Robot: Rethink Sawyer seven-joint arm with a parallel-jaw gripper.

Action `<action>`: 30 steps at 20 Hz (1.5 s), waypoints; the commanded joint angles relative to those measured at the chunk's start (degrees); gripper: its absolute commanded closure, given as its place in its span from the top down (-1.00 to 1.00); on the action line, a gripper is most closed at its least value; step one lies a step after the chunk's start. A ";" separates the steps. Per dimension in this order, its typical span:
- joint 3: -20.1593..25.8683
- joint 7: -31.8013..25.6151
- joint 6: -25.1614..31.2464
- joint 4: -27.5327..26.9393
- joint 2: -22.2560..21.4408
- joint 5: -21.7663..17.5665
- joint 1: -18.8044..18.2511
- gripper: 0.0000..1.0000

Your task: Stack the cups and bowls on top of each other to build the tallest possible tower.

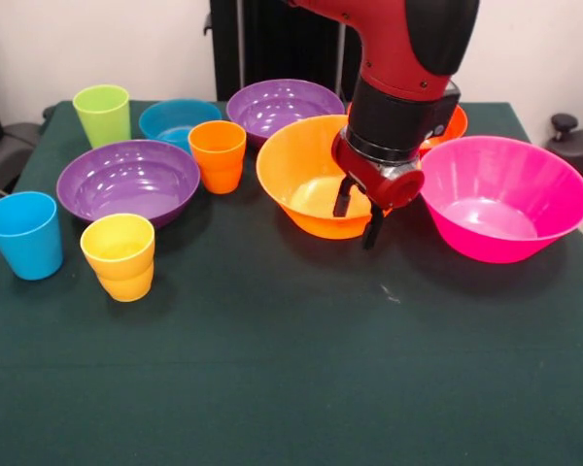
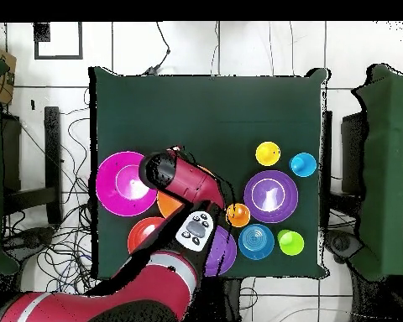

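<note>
**Four cups and six bowls spread singly on the counter**

Nearest the camera, the yellow cup (image 1: 119, 256) is seen upright on the green counter (image 1: 291, 379), with the blue cup (image 1: 24, 234) just beside it at the left edge. Four cups are counted in all: the orange cup (image 1: 218, 154) stands between a purple bowl (image 1: 128, 180) and the wide orange bowl (image 1: 315, 175), and the lime green cup (image 1: 103, 115) is set at the far left. Six bowls are counted: a second purple bowl (image 1: 283, 107) and the small blue bowl (image 1: 178, 122) at the back, the wide pink bowl (image 1: 503, 197) at the right, and a red-orange bowl (image 1: 451, 127) largely hidden behind the arm. Nothing is stacked. The end effector (image 1: 358, 212) is held over the near rim of the wide orange bowl, its two fingers parted and nothing gripped between them.
</note>
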 commanded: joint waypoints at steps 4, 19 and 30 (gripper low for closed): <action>7.62 11.15 -0.78 2.81 1.39 1.84 -0.55 1.00; 8.43 9.83 0.65 3.61 0.58 1.36 -1.29 -1.00; 2.44 9.77 -0.06 0.50 1.21 -0.39 1.34 -1.00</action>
